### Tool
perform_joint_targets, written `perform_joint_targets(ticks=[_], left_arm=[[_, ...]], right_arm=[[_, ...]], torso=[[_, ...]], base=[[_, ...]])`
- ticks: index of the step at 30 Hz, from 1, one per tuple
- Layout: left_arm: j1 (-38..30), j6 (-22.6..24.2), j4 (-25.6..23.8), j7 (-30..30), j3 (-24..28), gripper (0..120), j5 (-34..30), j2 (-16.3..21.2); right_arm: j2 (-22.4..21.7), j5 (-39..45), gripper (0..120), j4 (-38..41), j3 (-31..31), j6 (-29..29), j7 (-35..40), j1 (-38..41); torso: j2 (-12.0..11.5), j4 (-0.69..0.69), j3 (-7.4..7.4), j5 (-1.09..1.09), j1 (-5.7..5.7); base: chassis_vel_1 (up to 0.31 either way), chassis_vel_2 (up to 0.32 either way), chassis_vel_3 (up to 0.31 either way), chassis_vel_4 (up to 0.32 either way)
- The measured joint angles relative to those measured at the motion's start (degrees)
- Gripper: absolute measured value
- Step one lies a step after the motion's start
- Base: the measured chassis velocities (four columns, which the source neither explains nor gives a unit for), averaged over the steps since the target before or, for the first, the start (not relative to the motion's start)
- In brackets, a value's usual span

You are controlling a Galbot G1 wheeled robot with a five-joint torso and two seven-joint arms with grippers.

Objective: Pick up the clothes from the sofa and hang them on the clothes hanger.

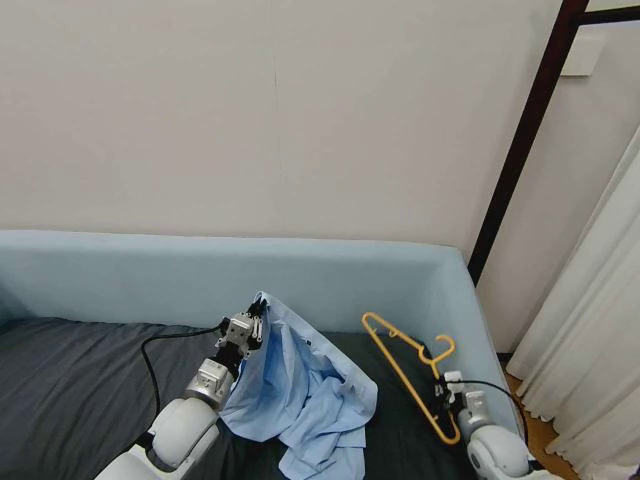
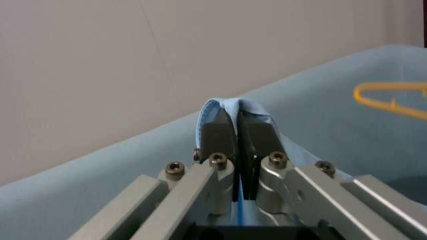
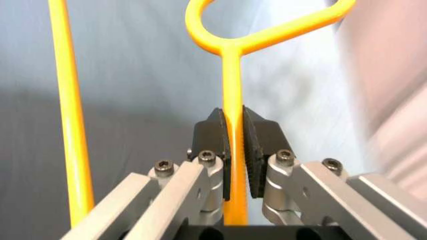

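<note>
- The left gripper (image 1: 256,326) is clenched on a fold of the light blue shirt (image 1: 310,395) and holds it up in front of the backrest (image 1: 150,275) of the sofa. In the left wrist view the cloth loops over the fingertips (image 2: 217,127), so the hold looks to be on a thin edge only.
- From that pinch the shirt hangs down and pools in folds on the dark seat cushion (image 1: 70,380), toward the sofa's right end.
- The right gripper (image 1: 448,388) grasps the yellow hanger (image 1: 398,358) by one shoulder arm just beside the hook, with the pads (image 3: 257,142) on either side of it. This is near the sofa's right corner, and the hanger slants toward the backrest.
- Shirt and hanger are near each other but apart, so the step in hand appears to be bringing them together.
- To do it well, lift the shirt until more of it clears the cushion (bunched cloth will likely snag a hanger arm).
- Steady the hanger and feed one arm into the opening beside the pinched fold. Which part of the shirt that fold belongs to cannot be told.
- Move slowly, since a sharp pull could slip such a thin edge from the grip.
</note>
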Motion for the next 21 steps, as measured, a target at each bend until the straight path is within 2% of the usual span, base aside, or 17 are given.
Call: perform_joint_targets(ticks=[5,9,11,15,21], left_arm=[[0.13,-0.02,-0.48,0.17,-0.22,0,-0.24,0.09],[0.58,-0.04,-1.52,0.43,-1.41,0,-1.73,0.42],[0.75,-0.05,-1.76,0.48,-1.77,0,-1.98,0.46],[1.02,0.42,-2.62,0.11,-2.35,0,-2.78,0.72],[1.12,0.81,-3.14,-0.09,-2.56,0,-3.25,0.84]], right_arm=[[-2.76,-5.46,5,7.84,1.45,3.07,0.69,-2.73],[-6.59,-17.29,5,17.39,2.44,8.46,-1.85,-11.05],[-6.85,-19.7,5,17.94,2.37,9.72,-1.97,-12.58],[-6.15,-33.1,5,17.07,1.46,16.89,-1.63,-19.44],[-5.39,-40.3,5,18.31,0.66,19.25,-0.12,-23.33]], torso=[[0.0,0.0,0.0,0.0,0.0],[0.01,-0.02,-0.01,0.0,-0.01],[0.01,-0.01,-0.01,-0.01,-0.01],[0.0,-0.02,-0.01,0.01,-0.01],[0.01,-0.01,-0.01,0.01,-0.01]], base=[[0.0,0.0,0.0,0.0],[0.0,0.0,0.0,0.0],[0.0,0.0,0.0,0.0],[0.0,0.0,0.0,0.0],[0.0,0.0,0.0,0.0]])
